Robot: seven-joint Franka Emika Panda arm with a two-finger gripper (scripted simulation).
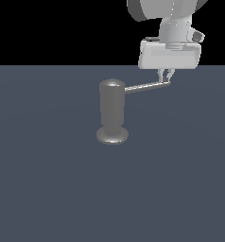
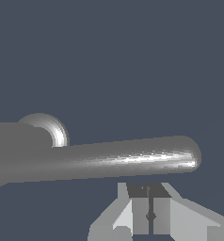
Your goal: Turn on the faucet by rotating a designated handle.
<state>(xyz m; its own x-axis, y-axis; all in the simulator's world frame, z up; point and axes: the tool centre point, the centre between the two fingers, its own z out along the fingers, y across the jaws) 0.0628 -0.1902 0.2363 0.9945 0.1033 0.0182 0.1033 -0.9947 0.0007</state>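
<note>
1. I am judging this as the contact step: I am bringing the gripper (image 1: 166, 74) down to the far tip of the handle (image 1: 145, 87), the end away from the faucet (image 1: 112, 111), and the turn itself does not look begun.
2. The faucet is standing upright on the floor (image 1: 48, 189), and the handle is sticking out sideways from near the faucet's top, toward the exterior view's right.
3. The gripper is hanging just above the handle's tip, at or very near touching it; I cannot tell whether there is real contact.
4. In the wrist view the fingers (image 2: 141, 212) are sitting nearly together, a narrow slit between them, gripping nothing; the rod (image 2: 132, 162) is lying across just beyond them, not between them.
5. Next, I am reckoning on a sideways push against the tip, swinging the handle around the faucet's axis while keeping the fingers from slipping off the rounded end.
</note>
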